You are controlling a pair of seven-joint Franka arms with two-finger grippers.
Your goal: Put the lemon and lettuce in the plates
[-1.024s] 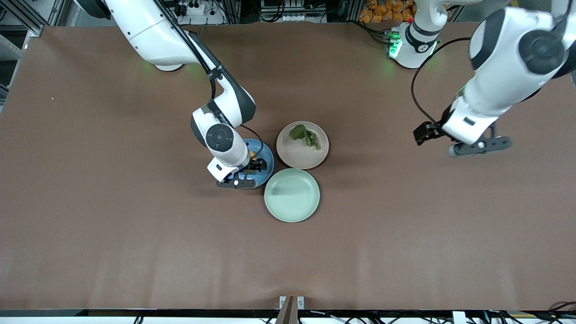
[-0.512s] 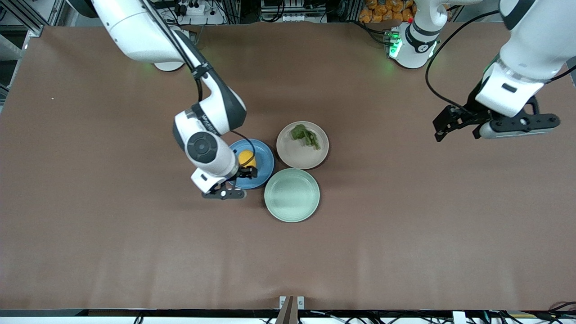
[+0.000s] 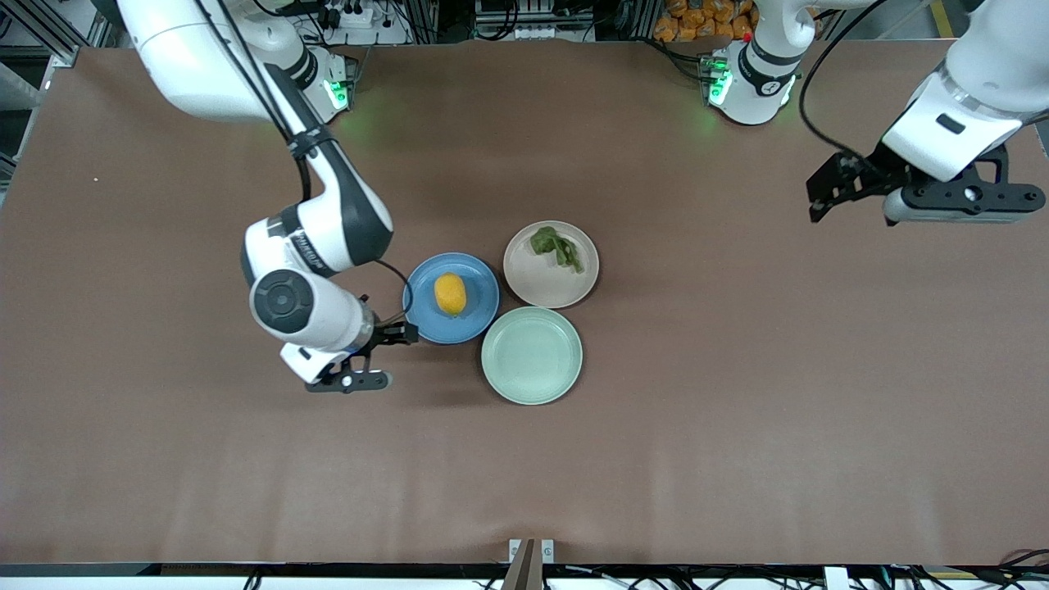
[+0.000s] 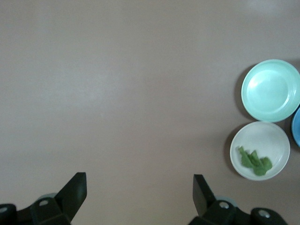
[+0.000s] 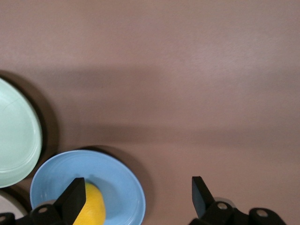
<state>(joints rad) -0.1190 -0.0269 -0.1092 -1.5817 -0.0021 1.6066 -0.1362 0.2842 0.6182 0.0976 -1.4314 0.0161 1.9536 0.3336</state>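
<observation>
The yellow lemon (image 3: pixel 450 293) lies on the blue plate (image 3: pixel 480 284). The dark green lettuce (image 3: pixel 556 247) lies on the pale beige plate (image 3: pixel 551 283) beside it. My right gripper (image 3: pixel 350 379) hangs open and empty over bare table next to the blue plate, toward the right arm's end. In the right wrist view its fingers (image 5: pixel 75 197) stand wide apart, with the lemon (image 5: pixel 91 208) and blue plate (image 5: pixel 119 180) at the edge. My left gripper (image 3: pixel 967 198) is open and empty over bare table at the left arm's end. The left wrist view shows the lettuce (image 4: pixel 254 161) far off.
An empty mint-green plate (image 3: pixel 531 355) touches both other plates, nearer to the front camera. It also shows as the mint-green plate (image 4: pixel 271 90) in the left wrist view. Brown table (image 3: pixel 737 410) spreads all around the plates.
My right gripper has moved off the blue plate toward the right arm's end, leaving the lemon lying there in full sight. My left gripper has drawn away toward the left arm's end.
</observation>
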